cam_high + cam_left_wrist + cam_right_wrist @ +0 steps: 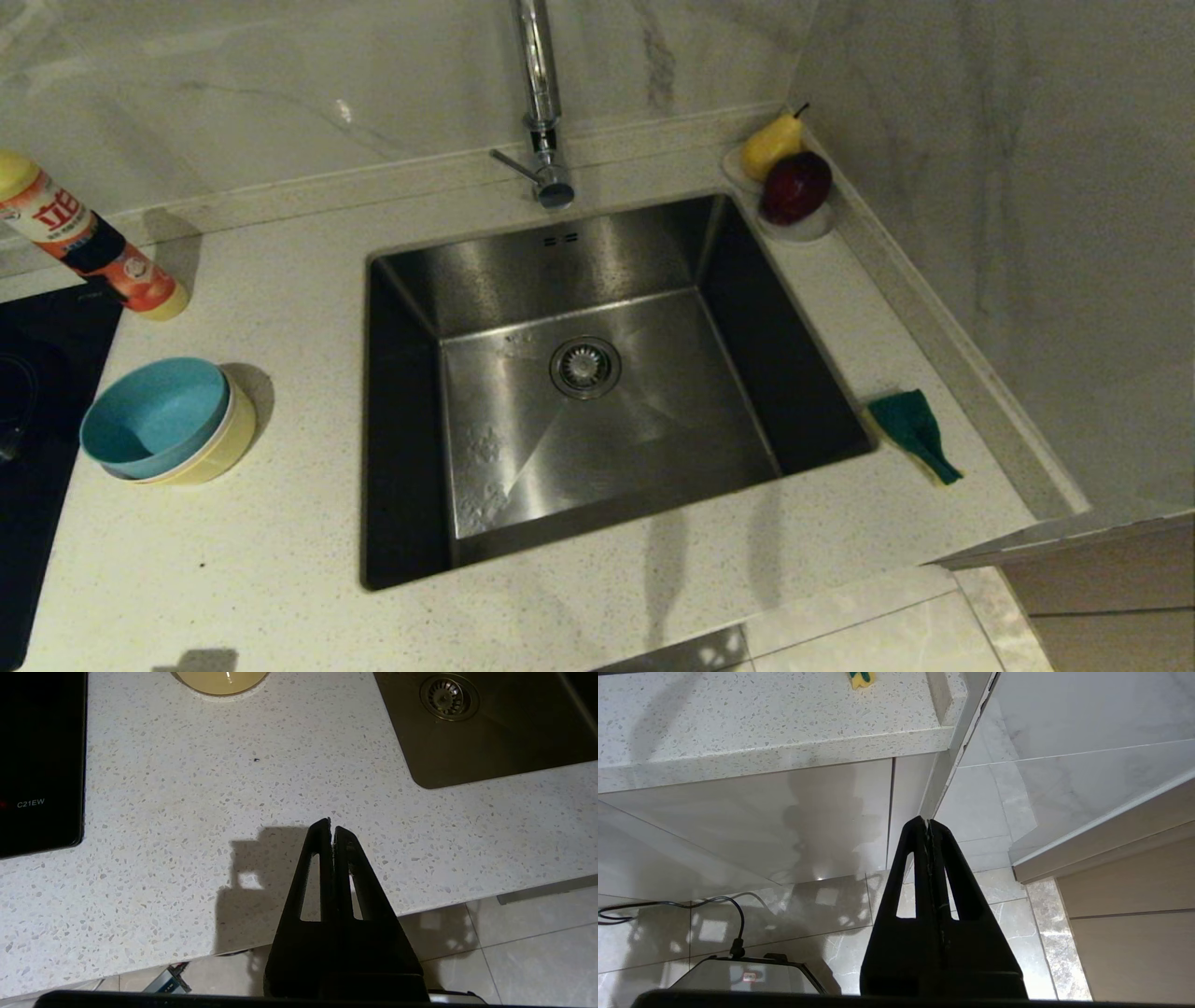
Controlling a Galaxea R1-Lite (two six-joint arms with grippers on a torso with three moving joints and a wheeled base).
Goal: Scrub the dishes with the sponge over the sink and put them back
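Observation:
The dishes stand nested on the counter left of the sink [597, 271]: a light blue bowl [149, 415] on top, a yellow bowl [224, 443] under it, whose edge [219, 681] also shows in the left wrist view. A pink bowl does not show. The sponge [913, 434], green side up with a yellow edge, lies right of the sink; a corner of the sponge [861, 678] shows in the right wrist view. My left gripper [331, 826] hangs shut and empty above the counter's front edge. My right gripper [927, 822] is shut and empty, below the counter's front right corner.
A tall chrome tap [543, 103] rises behind the sink. A white saucer [798, 229] with a pear and a red fruit sits at the back right. A detergent bottle [89, 243] stands at the far left, beside a black hob [37, 373]. A wall [1027, 233] closes the right side.

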